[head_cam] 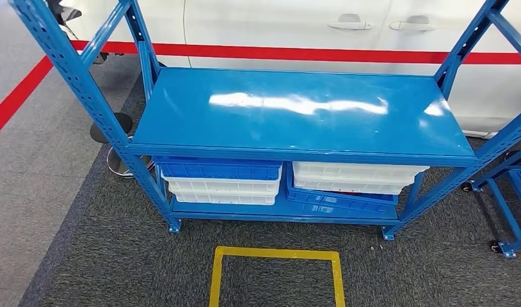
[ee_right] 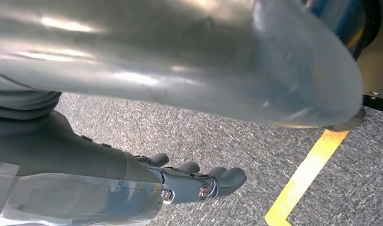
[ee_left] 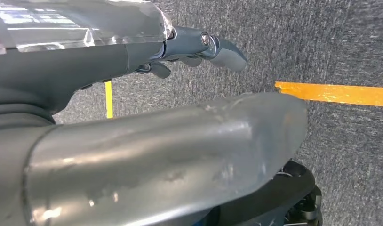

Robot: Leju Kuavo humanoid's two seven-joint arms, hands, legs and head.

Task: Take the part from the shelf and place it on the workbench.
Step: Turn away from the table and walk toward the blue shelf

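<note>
A glossy blue shelf [head_cam: 303, 109] is seen, white and blue bins [head_cam: 223, 179] stacked beneath, on grey carpet [head_cam: 117, 256]. Left hand [ee_left: 199, 49] and right hand [ee_right: 199, 181] are held empty, fingers slightly apart.

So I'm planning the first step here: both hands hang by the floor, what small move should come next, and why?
Probably lift the head view to search higher on the blue shelf: its top board is bare and the lower level shows just stacked bins, with no part in sight. The left hand and right hand hang over grey carpet holding nothing, so no reach seems called for yet.
</note>
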